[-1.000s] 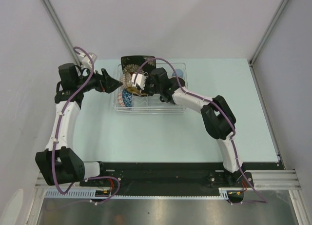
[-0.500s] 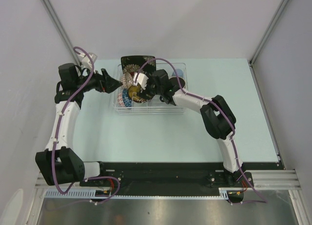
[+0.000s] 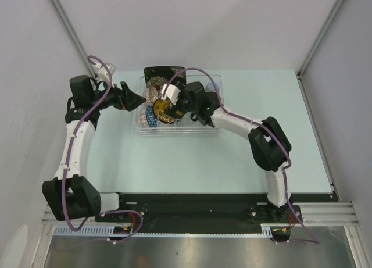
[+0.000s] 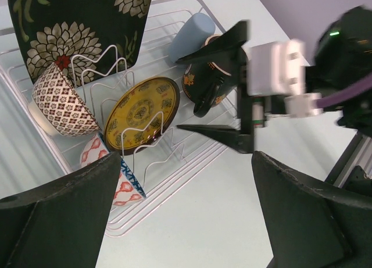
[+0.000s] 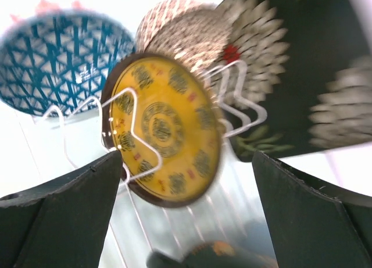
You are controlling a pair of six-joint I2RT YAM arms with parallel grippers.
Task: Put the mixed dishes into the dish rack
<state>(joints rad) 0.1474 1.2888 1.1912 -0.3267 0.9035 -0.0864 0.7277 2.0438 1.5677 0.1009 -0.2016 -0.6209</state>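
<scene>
You are at the tail end of a placement. The yellow round saucer (image 4: pixel 142 111) stands on edge between the white wire dividers (image 5: pixel 261 114) of the clear plastic dish rack (image 3: pixel 192 133). Your right gripper (image 4: pixel 179 93) hangs just beside it with its jaws spread wide and nothing between them, so the saucer rests on the wires alone. Your left gripper (image 4: pixel 186 157) is likewise wide and empty, hovering at the rack's left side above the pale green surface (image 3: pixel 232 157). Count what is loaded: the black square floral plate (image 4: pixel 81 29) leans at the far end, the beige lattice-patterned bowl (image 4: pixel 58 102) sits on its side next to the yellow saucer, and the small bowl with a blue inside (image 5: pixel 58 64) is propped at the near left corner. The pale blue cup (image 4: pixel 195 32) and the dark floral mug (image 4: pixel 203 88) lie further right, the cup by the far edge. That makes 6 of 6 dishes inside, so loading looks essentially complete. Your next move is a clean retreat: lift the right gripper up and back, keeping its 2 fingers clear of the wire loops and of the mug close by. A snag there could tip the saucer out of its slot.
</scene>
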